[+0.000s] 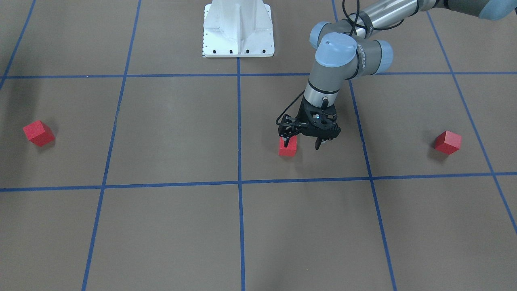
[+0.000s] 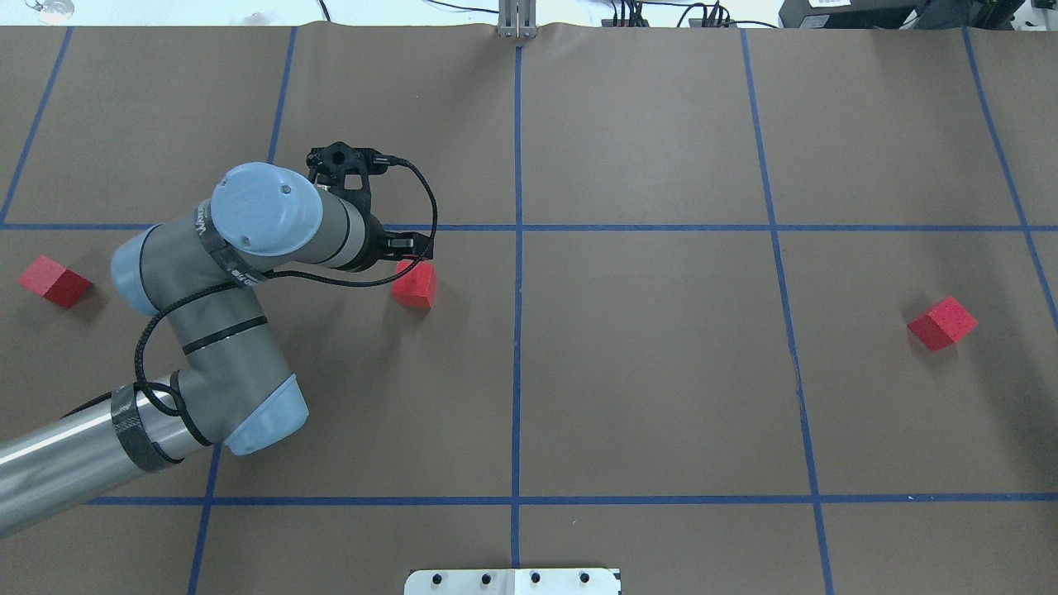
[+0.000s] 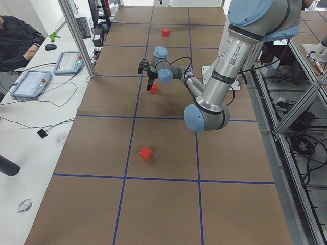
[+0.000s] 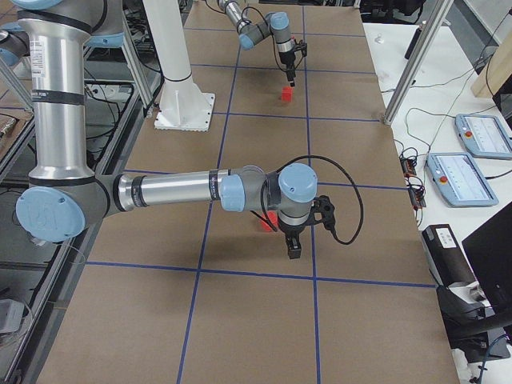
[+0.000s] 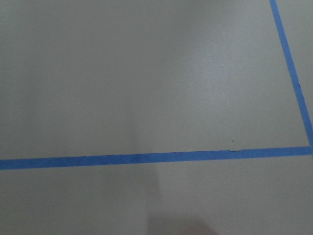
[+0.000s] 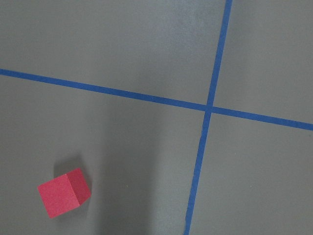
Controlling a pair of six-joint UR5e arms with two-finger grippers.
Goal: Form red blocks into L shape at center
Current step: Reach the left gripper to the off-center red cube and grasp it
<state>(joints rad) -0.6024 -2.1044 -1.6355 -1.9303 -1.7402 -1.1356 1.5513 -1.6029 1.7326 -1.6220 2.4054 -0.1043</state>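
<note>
- The center (image 2: 518, 227): a crossing of two blue tape lines on the brown gridded surface.
- First small matte red cube (image 2: 415, 285): sits flat near the crossing, at about 8 o'clock from it in the overhead view.
- Second small matte red cube (image 2: 54, 281): well apart at 9 o'clock, turned diagonal to the lines.
- Third small matte red cube (image 2: 942, 322): well apart between 3 and 4 o'clock, also turned diagonal.

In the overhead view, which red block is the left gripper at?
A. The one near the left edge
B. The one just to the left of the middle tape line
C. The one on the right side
B: the left gripper, with its jaws open, is at the middle red block, just left of the middle tape line. The left-edge block and the right-side block lie far off, with no gripper near them.
</note>
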